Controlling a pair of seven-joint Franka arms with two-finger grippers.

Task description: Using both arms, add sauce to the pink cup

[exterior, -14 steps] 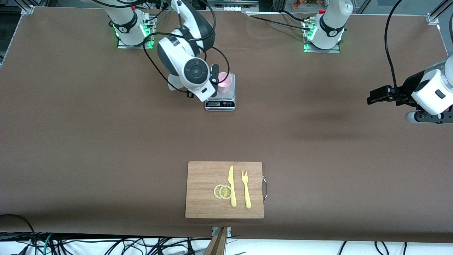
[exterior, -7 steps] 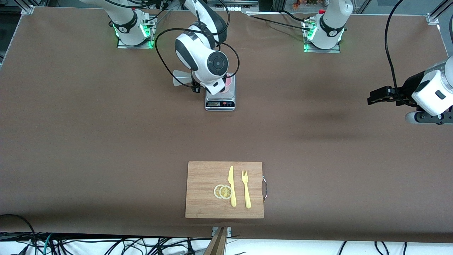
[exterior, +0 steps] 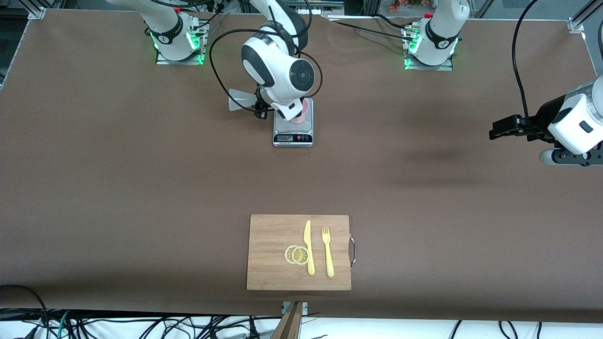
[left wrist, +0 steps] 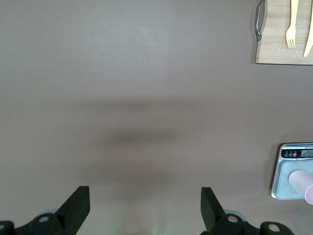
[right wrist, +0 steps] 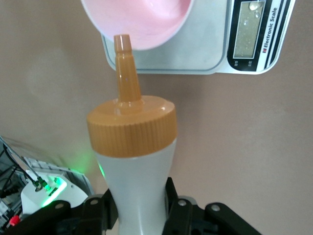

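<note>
Gripping the sauce bottle (right wrist: pixel 134 161) by its whitish body, the right gripper (right wrist: pixel 142 210) has its jaws closed on it, and the bottle is tipped so the orange nozzle (right wrist: pixel 125 68) points at the pink cup (right wrist: pixel 139 19), the tip just at the cup's rim. The cup stands on the grey kitchen scale (exterior: pixel 293 129), toward the edge of the platform away from the display (exterior: pixel 285 138). In the front view the right arm's wrist (exterior: pixel 282 77) hangs over the scale and covers most of the cup, with the bottle's base (exterior: pixel 239 101) sticking out toward the right arm's end of the table (exterior: pixel 118 179).

The left gripper (left wrist: pixel 144 213) waits well apart from the scale, up over bare table near the left arm's end, its jaws spread wide and holding nothing.

Nearer the front camera than the scale lies a wooden cutting board (exterior: pixel 273 268) with a metal handle (exterior: pixel 352 251). On it rest a yellow knife (exterior: pixel 309 246) and a yellow fork (exterior: pixel 327 251) side by side, with two lemon slices (exterior: pixel 296 254) just beside the knife.
</note>
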